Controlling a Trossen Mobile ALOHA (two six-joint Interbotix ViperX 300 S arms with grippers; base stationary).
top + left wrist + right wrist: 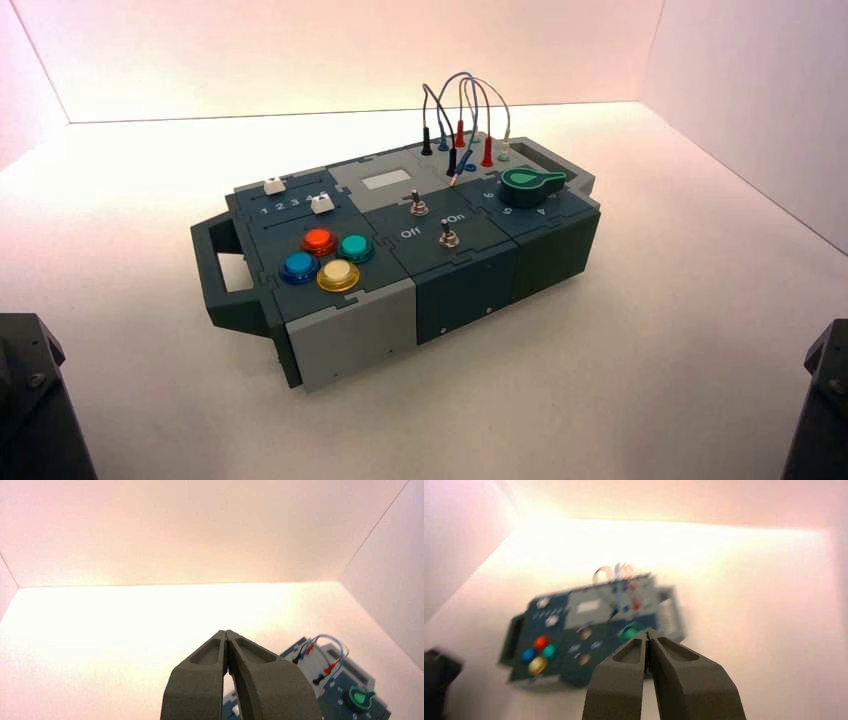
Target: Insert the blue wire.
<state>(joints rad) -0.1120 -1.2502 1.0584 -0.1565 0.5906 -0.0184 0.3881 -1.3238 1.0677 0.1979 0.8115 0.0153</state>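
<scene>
At the lower left and lower right frame edges, 2 dark angular robot parts, left and right, jut into view; 1 thin blue looped wire leans its loose plug at upper centre.

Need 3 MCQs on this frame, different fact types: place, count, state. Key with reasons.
1. Where is the green knob?
A) beside the sliders
B) on the wire socket end of the box
C) among the buttons
2. How many round push buttons?
A) three
B) five
C) four
3. State of the blue wire?
A) one plug loose, tip out of its socket
B) both plugs seated
C) lying off the box

1 B: the green knob sits just in front of the wires.
2 C: red, green, blue and yellow buttons.
3 A: the blue wire has one plug leaning, its pin above the panel beside the blue socket.
</scene>
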